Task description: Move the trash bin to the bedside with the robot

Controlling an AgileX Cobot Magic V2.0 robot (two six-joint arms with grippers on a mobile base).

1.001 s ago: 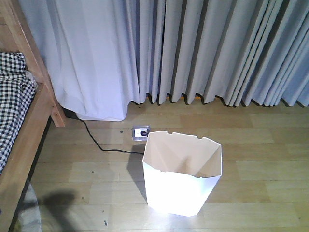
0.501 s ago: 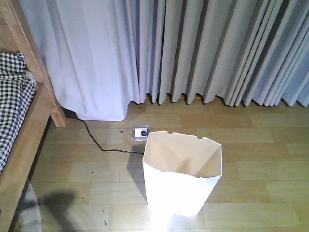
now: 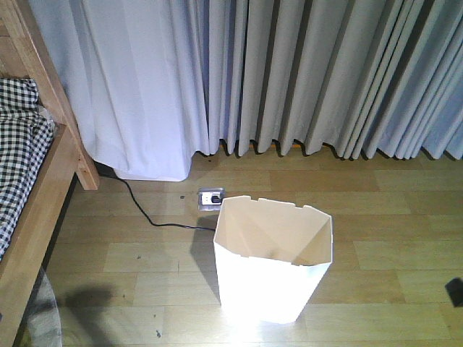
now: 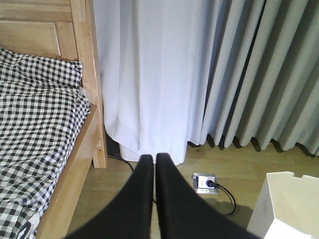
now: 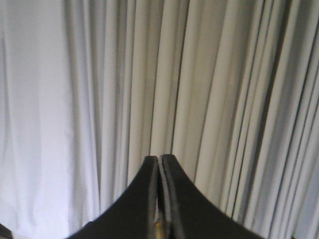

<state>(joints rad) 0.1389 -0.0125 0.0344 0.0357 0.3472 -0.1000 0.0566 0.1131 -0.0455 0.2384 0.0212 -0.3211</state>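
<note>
The white trash bin (image 3: 268,289) stands upright on the wooden floor in the middle of the front view, its cream inside empty. Its corner shows at the lower right of the left wrist view (image 4: 289,199). The bed's wooden frame (image 3: 43,195) and checked bedding (image 3: 18,144) are at the far left, apart from the bin. My left gripper (image 4: 154,157) is shut on nothing and points at the floor between the bed (image 4: 87,59) and the bin. My right gripper (image 5: 159,158) is shut on nothing and faces the curtain. A small black part of the robot (image 3: 454,290) shows at the right edge.
Grey curtains (image 3: 325,72) hang along the back wall. A floor socket (image 3: 210,197) sits just behind the bin, and a black cable (image 3: 145,213) runs from it toward the bed's leg. A round glass edge (image 3: 40,318) shows at the bottom left.
A small black part of the robot has come into the front view at the right edge. The bin and the bed have not moved.
</note>
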